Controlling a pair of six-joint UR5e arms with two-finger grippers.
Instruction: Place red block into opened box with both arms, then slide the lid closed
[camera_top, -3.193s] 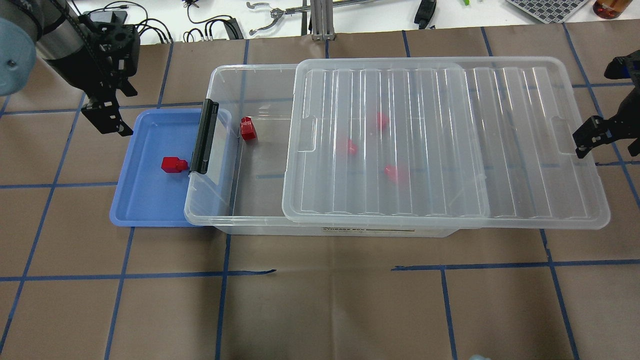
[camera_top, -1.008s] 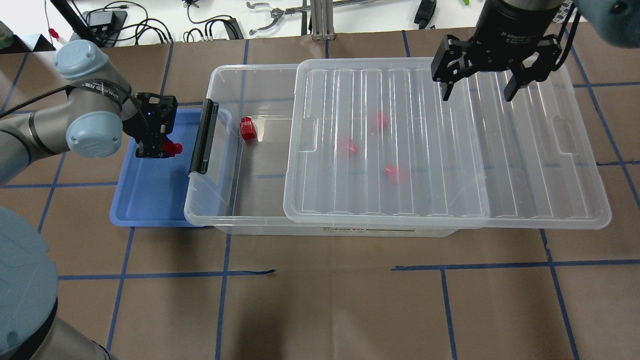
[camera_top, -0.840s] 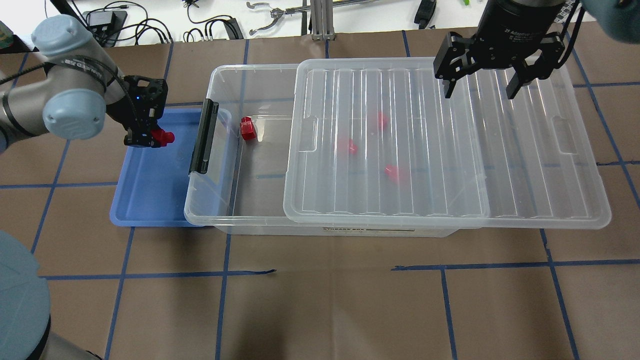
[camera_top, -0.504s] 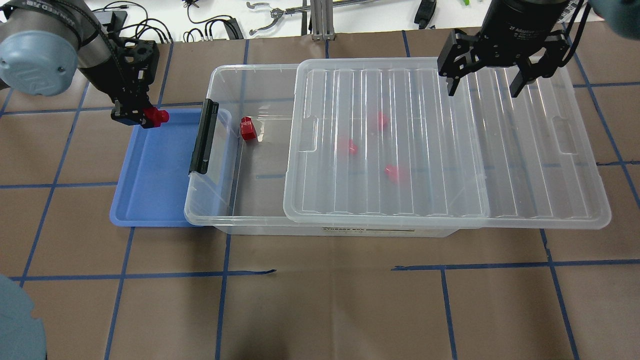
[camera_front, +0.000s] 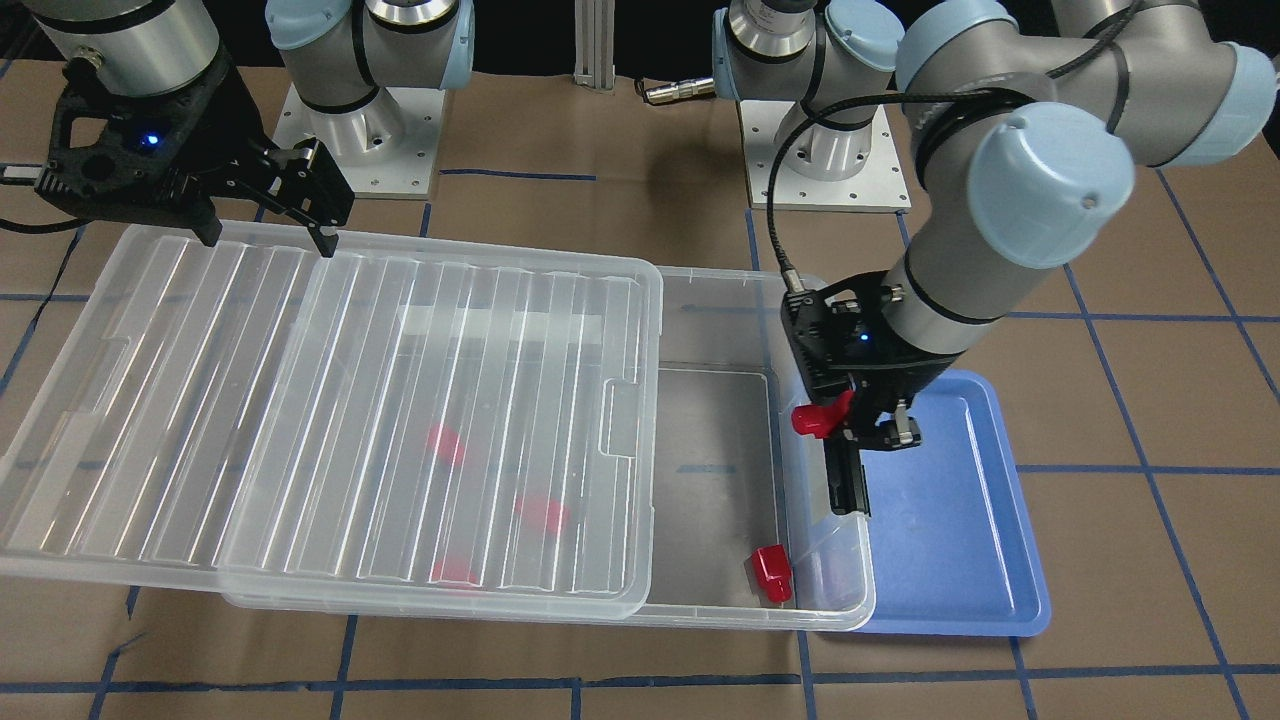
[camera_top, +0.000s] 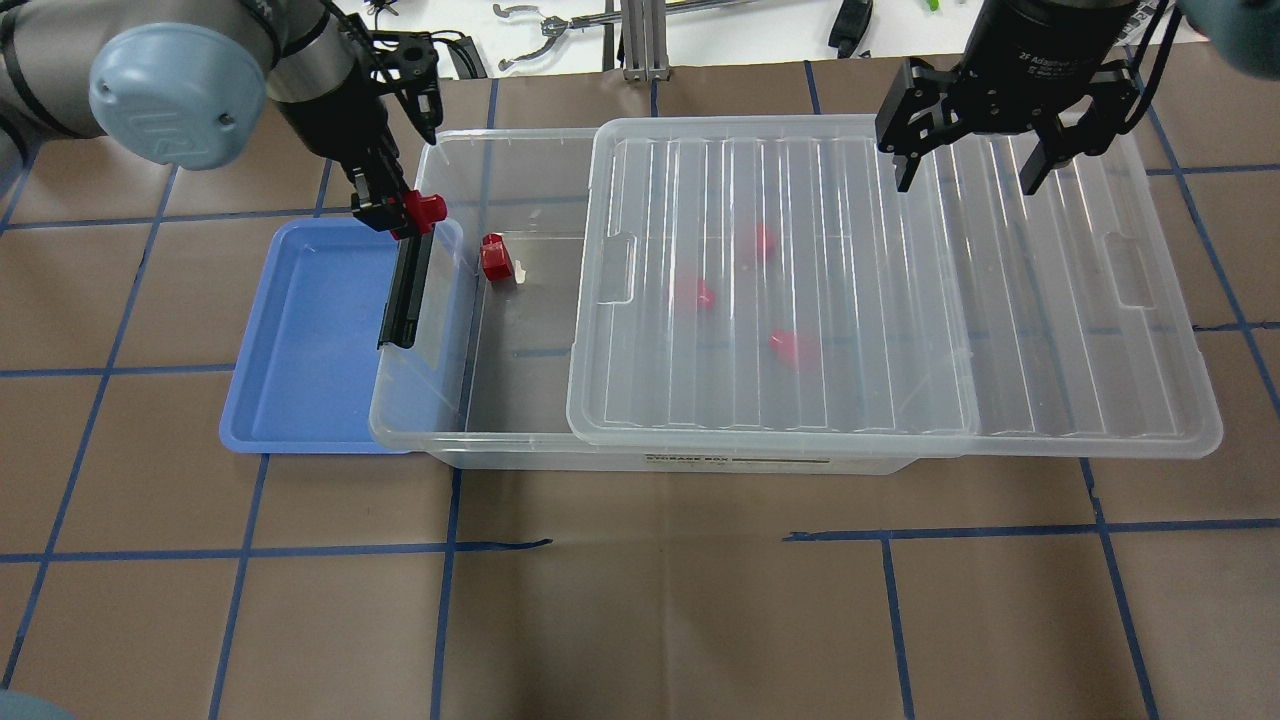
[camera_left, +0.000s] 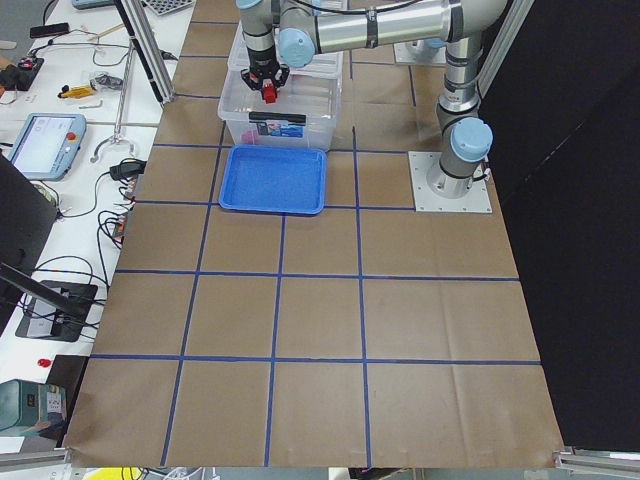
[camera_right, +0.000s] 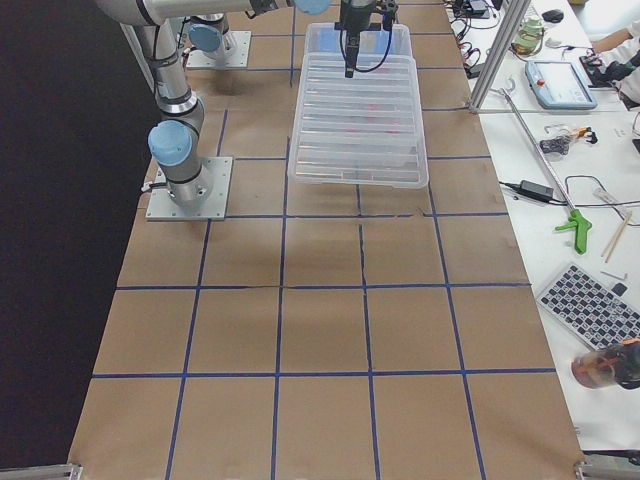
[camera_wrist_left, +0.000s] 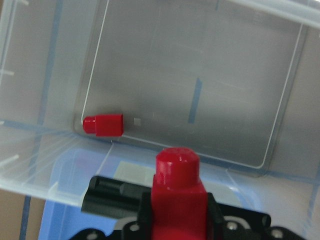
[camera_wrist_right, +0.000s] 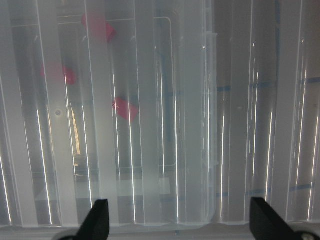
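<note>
My left gripper (camera_top: 400, 212) is shut on a red block (camera_top: 424, 209), hanging over the latch end of the clear box (camera_top: 420, 400), near its far corner. In the left wrist view the held red block (camera_wrist_left: 178, 185) sits above the black latch bar (camera_top: 405, 290), with the box's open floor beyond. Another red block (camera_top: 494, 258) lies on that open floor. Three more show blurred under the ribbed lid (camera_top: 850, 280), which covers the box's right part and overhangs its right end. My right gripper (camera_top: 968, 170) hovers open over the lid's far edge.
A blue tray (camera_top: 300, 350) lies on the table against the box's latch end, with no blocks showing in it. Cables and tools lie on the white bench (camera_top: 560, 30) beyond the far table edge. Brown paper with blue tape lines (camera_top: 650, 600) covers the table.
My left gripper took the red block from the blue tray, lifted it and carried it right to the box's latch end. My right gripper swung in from the right edge and holds over the lid.
</note>
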